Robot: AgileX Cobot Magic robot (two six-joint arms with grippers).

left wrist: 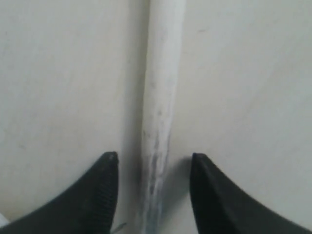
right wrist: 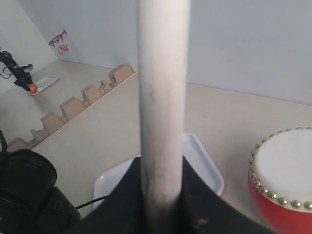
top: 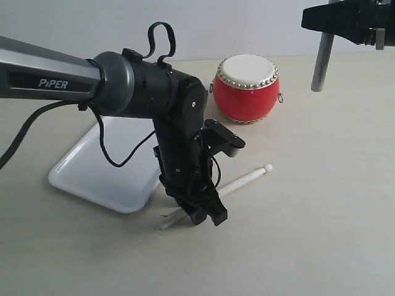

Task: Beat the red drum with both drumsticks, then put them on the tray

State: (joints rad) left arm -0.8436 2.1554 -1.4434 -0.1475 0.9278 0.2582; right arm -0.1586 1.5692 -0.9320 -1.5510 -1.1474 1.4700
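Observation:
One drumstick (top: 247, 177) lies flat on the table just right of the white tray (top: 105, 172), its ball tip pointing toward the drum. My left gripper (top: 207, 213) is down over its near end, open, with a finger on each side of the drumstick (left wrist: 161, 97) and a gap to both. The red drum (top: 247, 92) stands upright behind them. High at the back right, my right gripper (top: 345, 21) is shut on the second drumstick (top: 321, 61), which hangs down beside the drum. In the right wrist view that drumstick (right wrist: 163, 97) rises from the shut jaws, with the drum (right wrist: 287, 195) and tray (right wrist: 204, 165) below.
The left arm's black cable (top: 117, 160) loops over the tray. A row of stepped wooden blocks (right wrist: 73, 107) runs along the far side of the table. A small white tray (right wrist: 41, 84) with another black arm sits far off.

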